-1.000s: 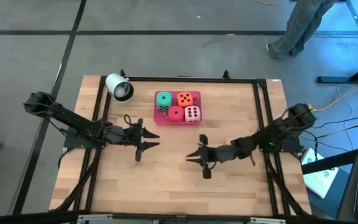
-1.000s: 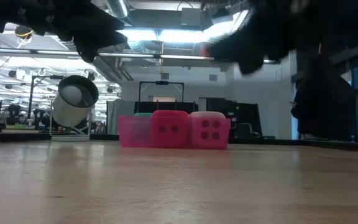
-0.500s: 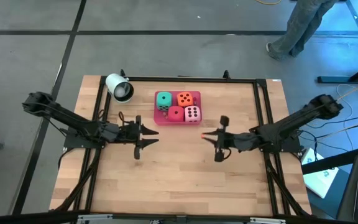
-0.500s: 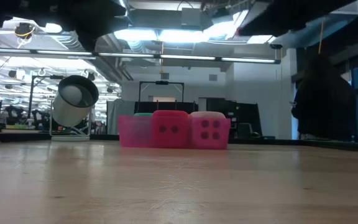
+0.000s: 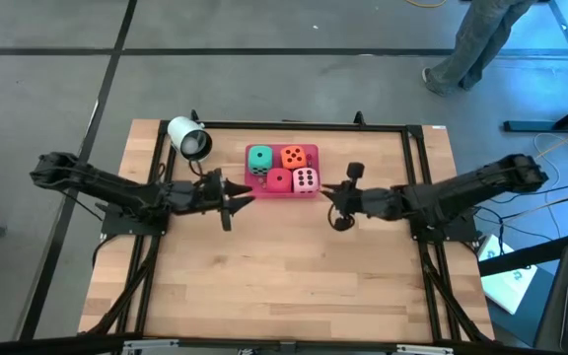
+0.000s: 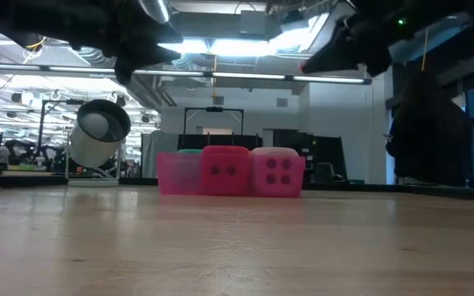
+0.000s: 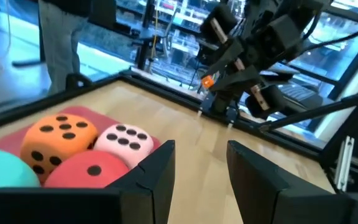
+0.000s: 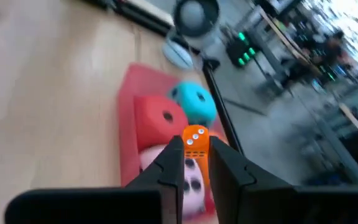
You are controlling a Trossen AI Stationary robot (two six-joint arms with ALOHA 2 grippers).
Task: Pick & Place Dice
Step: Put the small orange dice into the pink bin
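A flat pink tray (image 5: pixel 254 187) at the table's far middle holds the dice: teal (image 5: pixel 259 158), orange (image 5: pixel 294 156), red (image 5: pixel 278 180) and pale pink (image 5: pixel 305 180). They also show in the left wrist view as orange (image 7: pixel 58 137), pale pink (image 7: pixel 126 140) and red (image 7: pixel 89 174). My right gripper (image 5: pixel 325 190) hangs just right of the tray, above the table, shut on a tiny orange cube with white pips (image 8: pixel 195 138). My left gripper (image 5: pixel 247 194) hovers at the tray's near left corner, open, with nothing between its fingers (image 7: pixel 160 168). My right gripper pinches the tiny orange cube (image 8: pixel 195 144) between its two fingertips, at their free ends. The fingers come from the table's right side, slanting a little downward. The cube is lifted clear of the table, just right of the tray.
A white cup (image 5: pixel 189 138) lies on its side at the far left, its mouth toward the table's near edge. A dark frame rail (image 5: pixel 304 125) runs along the table's edges. A person's legs (image 5: pixel 471 44) show on the floor beyond the far right corner. Bare wood (image 5: pixel 284 276) fills the near half.
My right gripper has risen and gone toward the far edge and the tray, rolling as it went, with the tiny orange cube still between its tips. My left gripper has swung toward the far edge, up to the tray's near left corner.
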